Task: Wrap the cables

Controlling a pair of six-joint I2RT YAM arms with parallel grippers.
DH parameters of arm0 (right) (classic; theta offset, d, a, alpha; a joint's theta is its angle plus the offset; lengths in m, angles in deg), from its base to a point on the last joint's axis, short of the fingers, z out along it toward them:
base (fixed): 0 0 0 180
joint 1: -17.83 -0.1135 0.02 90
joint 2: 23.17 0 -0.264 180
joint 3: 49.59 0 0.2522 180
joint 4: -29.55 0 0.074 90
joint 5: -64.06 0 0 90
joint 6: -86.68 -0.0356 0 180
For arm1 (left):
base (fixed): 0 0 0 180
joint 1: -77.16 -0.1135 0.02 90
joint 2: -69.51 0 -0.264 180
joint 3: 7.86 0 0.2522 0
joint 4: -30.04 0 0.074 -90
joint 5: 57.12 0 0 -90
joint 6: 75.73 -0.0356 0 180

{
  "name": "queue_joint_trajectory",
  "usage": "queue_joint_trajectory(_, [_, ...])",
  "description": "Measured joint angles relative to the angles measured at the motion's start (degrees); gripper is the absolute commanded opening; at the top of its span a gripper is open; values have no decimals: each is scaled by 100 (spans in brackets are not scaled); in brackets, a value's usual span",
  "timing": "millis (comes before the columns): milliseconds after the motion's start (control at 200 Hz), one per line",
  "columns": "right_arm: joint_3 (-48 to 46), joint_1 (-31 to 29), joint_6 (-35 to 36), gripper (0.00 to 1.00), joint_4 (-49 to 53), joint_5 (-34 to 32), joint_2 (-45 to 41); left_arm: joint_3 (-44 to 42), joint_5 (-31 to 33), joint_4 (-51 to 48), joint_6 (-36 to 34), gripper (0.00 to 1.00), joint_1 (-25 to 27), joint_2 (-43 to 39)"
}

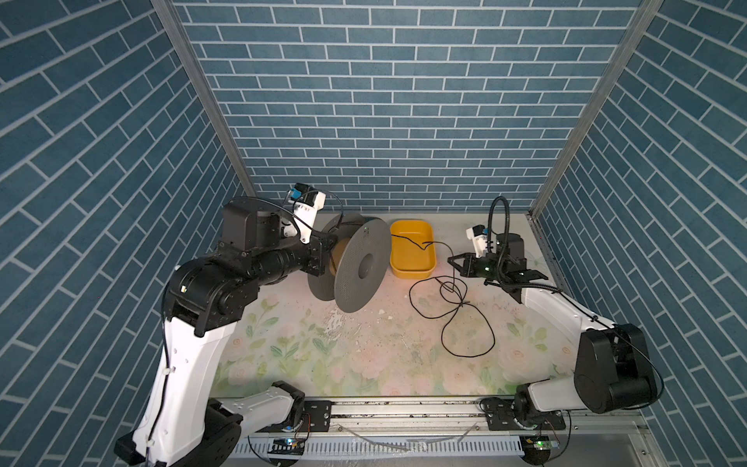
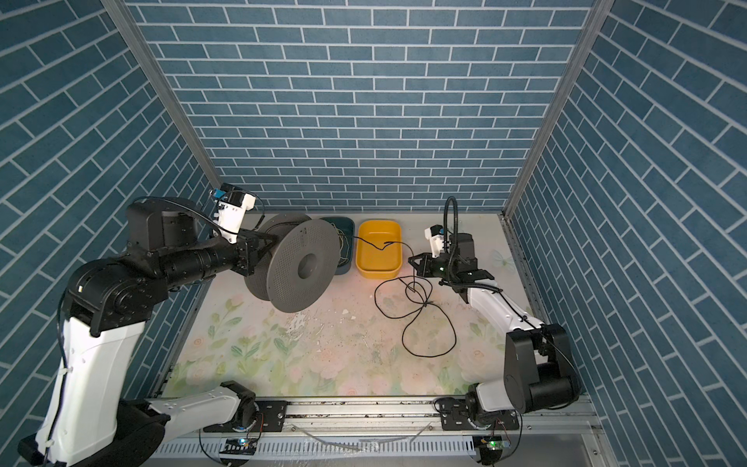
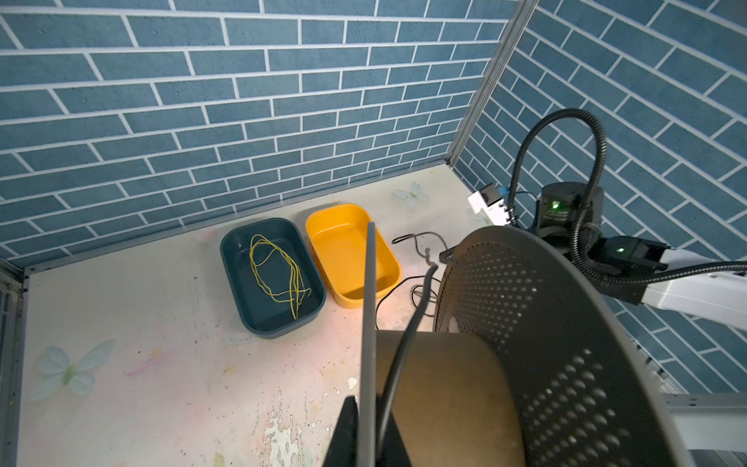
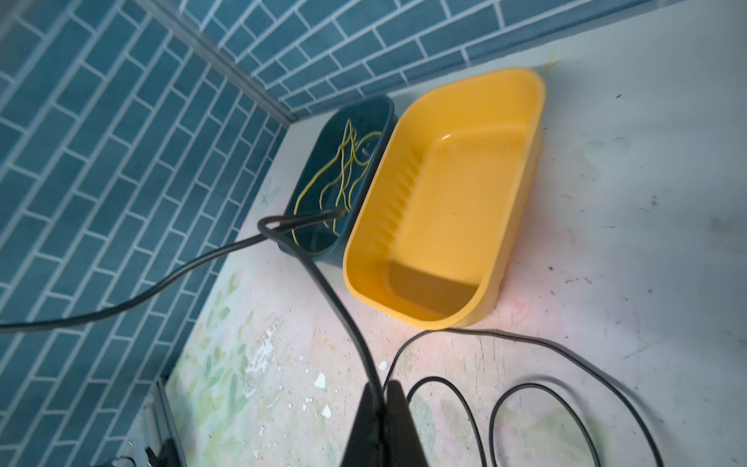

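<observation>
The cable [image 1: 462, 304] is one thin, glossy black cord, far thinner than a gripper finger. Most of it lies slack on the flowered tabletop [image 1: 323, 356] in several wide loops that cross one another just in front of the right gripper [image 1: 450, 262]. Both top views show this sprawl [image 2: 424, 304]. One strand lifts off it and runs through the air over the yellow bin [image 1: 412, 275] to the grey spool [image 1: 361, 267].

The right wrist view shows what the top views cannot: the right gripper [image 4: 378, 404] has its fingers pressed together on the cable [image 4: 347, 323]. From the pinch the cord climbs to a tight hairpin kink, then runs off to one side. More loops lie on the tabletop beside the gripper.

The left wrist view shows the other end. The cable [image 3: 420, 301] comes off the spool's brown core between the two flanges, one of them perforated [image 3: 545, 343]. The left gripper [image 3: 366, 412] is clamped on the rim of the nearer flange — it holds the spool tilted in the air at the back left, as both top views confirm [image 2: 266, 246].

Beside the yellow bin [image 3: 388, 258] stands a dark teal bin [image 3: 275, 323] with a tangle of yellow-green wire [image 3: 279, 267] in it. That is plain from both wrists, but a top view shows only a sliver of the teal bin [image 2: 343, 226] behind the spool [image 2: 303, 267].
</observation>
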Motion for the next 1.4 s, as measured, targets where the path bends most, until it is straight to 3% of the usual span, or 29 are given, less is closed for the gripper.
queue_joint_trajectory(240, [-345, 935, -1091, 0, -437, 149, -138, -216, 190, -13, -22, 0, -11, -50])
queue_joint_trajectory(540, [-570, 1770, -1528, 0, -387, 50, -260, -219, 387, -72, -125, 0, -170, -120])
queue_joint_trajectory(845, [-708, 2422, -1635, 0, -83, -219, -527, -221, 352, -127, -129, 0, -533, -109])
queue_joint_trajectory(1260, [-723, 2516, -1296, 0, 490, -610, -743, -271, -323, -63, 129, 0, -824, 83])
queue_joint_trajectory(1400, [-715, 2446, -929, 10, 728, -691, -752, -295, -664, 170, 374, 0, -844, 203])
